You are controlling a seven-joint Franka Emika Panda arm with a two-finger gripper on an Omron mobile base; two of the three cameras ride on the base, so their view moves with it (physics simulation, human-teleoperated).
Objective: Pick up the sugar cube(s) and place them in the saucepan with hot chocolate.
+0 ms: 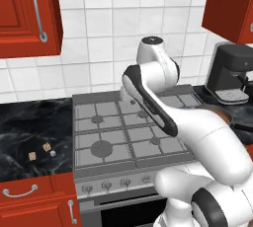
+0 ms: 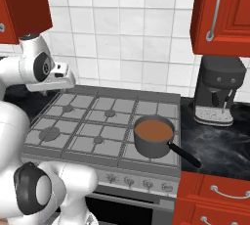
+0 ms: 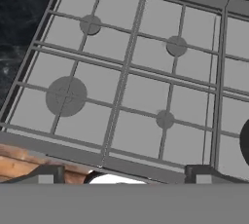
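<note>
Three tiny sugar cubes lie on the black counter left of the stove: two tan ones (image 1: pixel 46 147) (image 1: pixel 32 156) and a smaller whitish one (image 1: pixel 53 153). The saucepan (image 2: pixel 154 141), dark grey and filled with brown hot chocolate, stands on the front right burner with its handle (image 2: pixel 184 153) pointing toward the front right. My gripper (image 3: pixel 125 173) hangs open and empty above the stove's front left part, with its fingertips (image 3: pixel 46 173) far apart. It is well away from both the cubes and the pan. In the hand view a dark sliver of the saucepan (image 3: pixel 245 142) shows at the right edge.
The grey gas stove (image 2: pixel 105 121) has raised grates and a row of knobs (image 2: pixel 146 184) along its front. A black coffee machine (image 2: pixel 218 92) stands on the counter to the right of it. Red wall cabinets (image 1: pixel 27 14) hang overhead on both sides.
</note>
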